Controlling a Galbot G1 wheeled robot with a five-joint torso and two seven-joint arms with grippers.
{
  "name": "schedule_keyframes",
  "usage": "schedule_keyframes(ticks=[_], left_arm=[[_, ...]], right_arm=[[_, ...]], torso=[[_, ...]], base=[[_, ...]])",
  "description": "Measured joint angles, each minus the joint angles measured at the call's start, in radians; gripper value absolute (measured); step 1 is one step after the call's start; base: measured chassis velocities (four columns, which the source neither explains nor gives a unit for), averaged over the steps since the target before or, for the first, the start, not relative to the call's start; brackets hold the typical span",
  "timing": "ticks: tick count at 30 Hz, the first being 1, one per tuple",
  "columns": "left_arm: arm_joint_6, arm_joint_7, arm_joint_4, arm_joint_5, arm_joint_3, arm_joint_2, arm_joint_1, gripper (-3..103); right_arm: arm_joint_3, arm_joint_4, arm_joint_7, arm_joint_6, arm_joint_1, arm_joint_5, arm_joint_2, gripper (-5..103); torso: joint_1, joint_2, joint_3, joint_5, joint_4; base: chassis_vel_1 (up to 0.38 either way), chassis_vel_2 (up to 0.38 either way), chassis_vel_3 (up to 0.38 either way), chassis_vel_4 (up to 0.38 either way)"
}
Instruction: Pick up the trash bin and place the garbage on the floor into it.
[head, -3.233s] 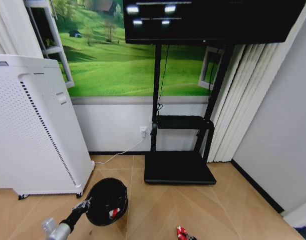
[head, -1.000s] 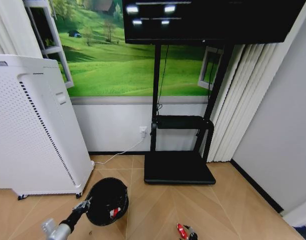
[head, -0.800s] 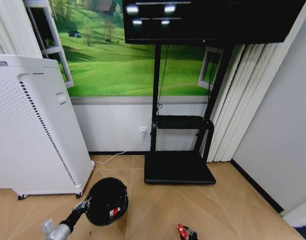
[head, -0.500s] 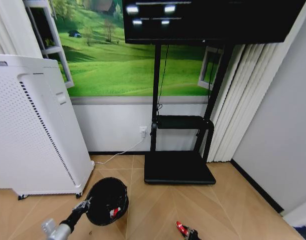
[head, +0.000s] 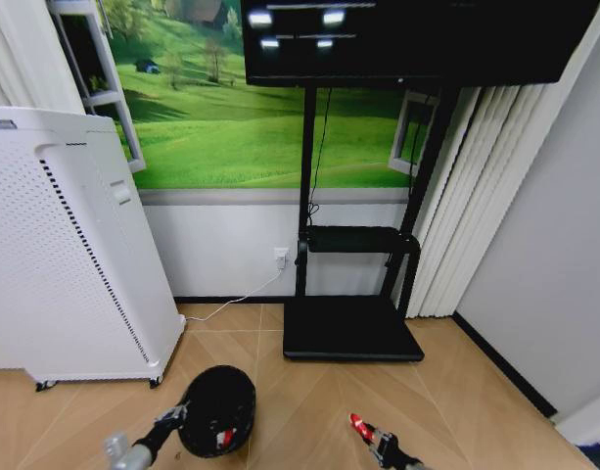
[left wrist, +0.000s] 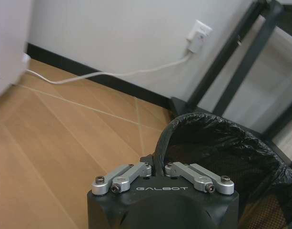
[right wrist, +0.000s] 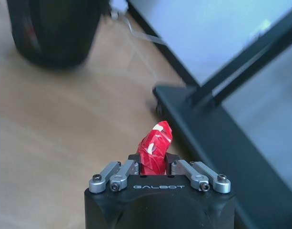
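Note:
The black trash bin [head: 219, 411], lined with a black bag, hangs just over the floor [head: 300, 392] at the lower left of the head view. My left gripper [head: 174, 416] is shut on its left rim, and in the left wrist view the gripper [left wrist: 157, 164] pinches the bin's edge [left wrist: 212, 143]. A red-and-white bit [head: 221, 438] shows inside the bin. To the bin's right, my right gripper [head: 373, 443] is shut on a crumpled red-and-white scrap of garbage [head: 357, 424]. The right wrist view shows that scrap [right wrist: 155, 145] upright between the right gripper's [right wrist: 154, 164] fingers, with the bin [right wrist: 53, 28] farther off.
A tall white perforated appliance [head: 65, 245] stands at the left. The black TV stand's base [head: 350, 328] lies ahead on the floor, under a shelf [head: 358, 240]. A white cable [head: 236, 299] runs from the wall socket. Curtains and a grey wall [head: 544, 294] close the right side.
The bin has shifted nearer to me and slightly right with the left gripper. The right gripper has risen into view holding the red scrap.

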Motion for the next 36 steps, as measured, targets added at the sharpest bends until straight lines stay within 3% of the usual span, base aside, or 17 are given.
schedule_keyframes(ticks=[8, 11, 19, 27, 36], left_arm=[[0.006, -0.019, 0.088, 0.001, 0.169, 0.038, -0.145, 7], [0.007, -0.018, 0.115, 0.001, 0.2, 0.038, -0.182, 7], [0.004, -0.004, 0.209, 0.035, 0.396, 0.043, -0.342, 7], [-0.003, -0.01, 0.214, 0.072, 0.434, 0.028, -0.358, 6], [-0.004, -0.026, 0.113, 0.085, 0.39, 0.081, -0.318, 6]], right_arm=[[-0.059, 0.252, -0.059, -0.026, -0.091, 0.045, -0.027, 25], [-0.092, 0.271, -0.059, -0.038, -0.092, 0.032, -0.026, 25], [-0.168, 0.319, -0.054, -0.057, -0.067, 0.011, -0.026, 25], [-0.127, 0.382, -0.056, -0.026, -0.048, 0.063, -0.047, 25], [-0.111, 0.461, -0.081, 0.024, -0.057, 0.114, -0.067, 25]], torso=[[0.0, 0.0, 0.0, 0.0003, 0.0003], [0.0, 0.0, 0.0, 0.0005, 0.0003], [0.0, 0.0, 0.0, 0.0003, 0.0], [0.0, 0.0, 0.0, 0.0, 0.0], [0.0, 0.0, 0.0, 0.0003, 0.0004]], base=[[0.0, 0.0, 0.0, 0.0], [0.0, 0.0, 0.0, 0.0], [0.0, 0.0, 0.0, 0.0], [0.0, 0.0, 0.0, 0.0], [0.0, 0.0, 0.0, 0.0]])
